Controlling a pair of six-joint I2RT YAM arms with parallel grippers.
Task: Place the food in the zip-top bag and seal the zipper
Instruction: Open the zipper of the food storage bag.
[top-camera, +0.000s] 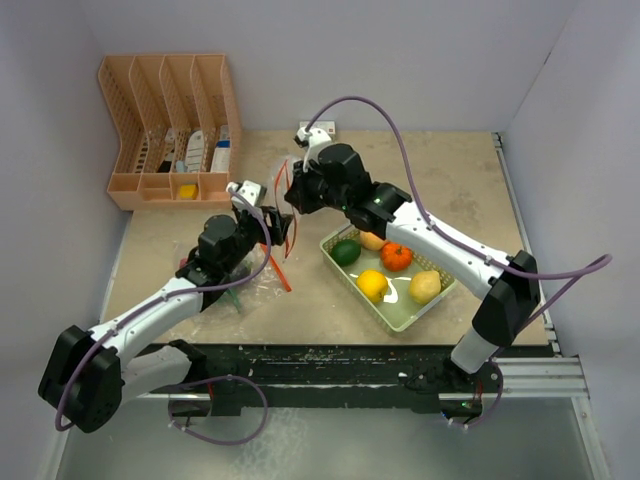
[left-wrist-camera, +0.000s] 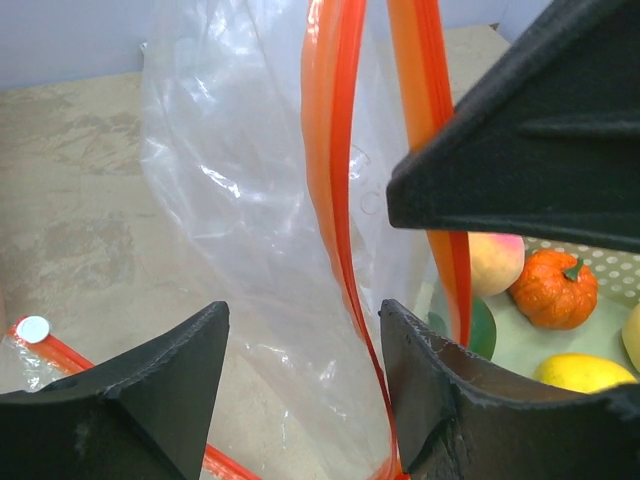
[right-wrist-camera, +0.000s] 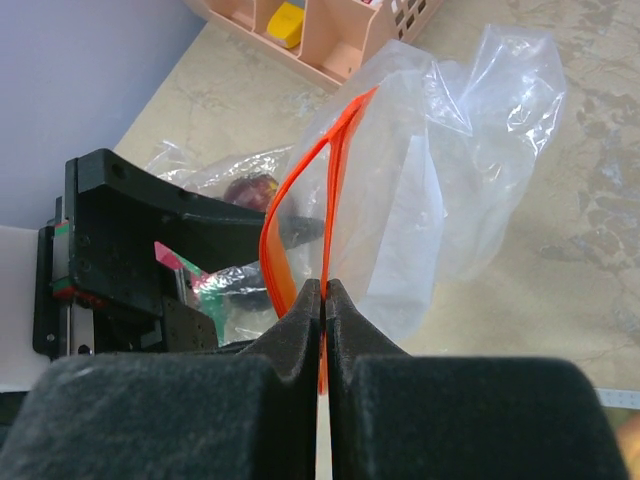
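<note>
The zip-top bag (right-wrist-camera: 430, 180) hangs upright between my two grippers, clear and crinkly, and it also shows in the top view (top-camera: 262, 262). My right gripper (right-wrist-camera: 324, 287) is shut on one side of its orange-red zipper (right-wrist-camera: 340, 170), holding the mouth up. My left gripper (left-wrist-camera: 303, 322) is open around the bag film, and the other zipper strip (left-wrist-camera: 330, 190) runs close to its right finger. A white slider tab (left-wrist-camera: 33, 328) lies low on the left. Food sits in the green tray (top-camera: 432, 306): a green piece (top-camera: 346, 251), a red-orange one (top-camera: 396, 256), two yellow ones (top-camera: 372, 285) and a peach. A dark purple piece (right-wrist-camera: 250, 190) shows through plastic by the left arm.
A peach-coloured desk organizer (top-camera: 170, 130) with small items stands at the back left. The tray lies right of the bag under the right arm. Grey walls close in the table on the left, back and right. A black rail runs along the near edge.
</note>
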